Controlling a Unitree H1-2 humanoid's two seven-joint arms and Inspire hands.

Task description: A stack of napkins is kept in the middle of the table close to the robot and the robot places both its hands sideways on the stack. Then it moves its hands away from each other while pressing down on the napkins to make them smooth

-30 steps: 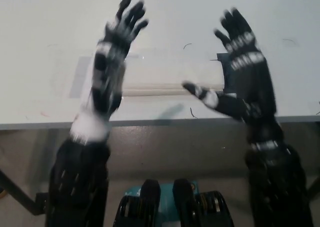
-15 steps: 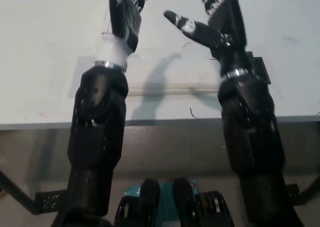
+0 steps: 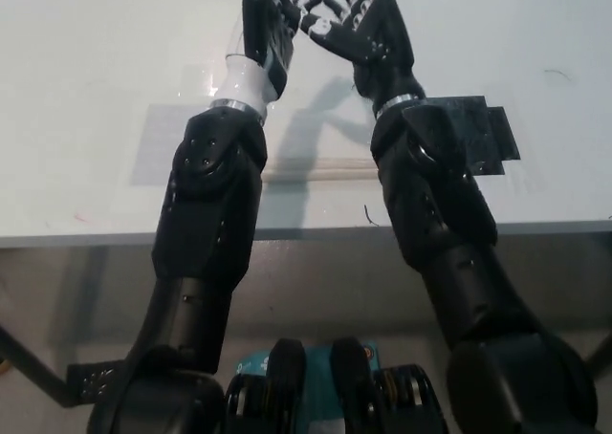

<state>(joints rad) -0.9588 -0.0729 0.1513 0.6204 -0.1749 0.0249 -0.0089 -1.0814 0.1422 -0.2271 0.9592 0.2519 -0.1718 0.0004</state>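
Both arms reach forward over the table, and the two hands meet near the top edge of the view, beyond the napkins. The left hand is open, fingers spread and pointing away from the robot, holding nothing. The right hand is just beside it, also open with fingers apart, angled toward the left hand so that their fingertips look close to touching; whether they really touch cannot be told.

The napkins are a pale, flat stack lying on the table between the two forearms, nearer the robot than the hands are. The stack's near edge shows as a thin line running across between the arms. Both forearms cross over the stack and hide its sides, and the hands' shadow falls across its middle.

To the right of the napkins, partly under the right forearm, lies a dark flat sheet with a stepped outline. To the left of the napkins, beyond the left forearm, a greyish rectangular patch shows on the tabletop. A few small dark curls lie on the table near the napkins' right end. No writing or label can be read anywhere.
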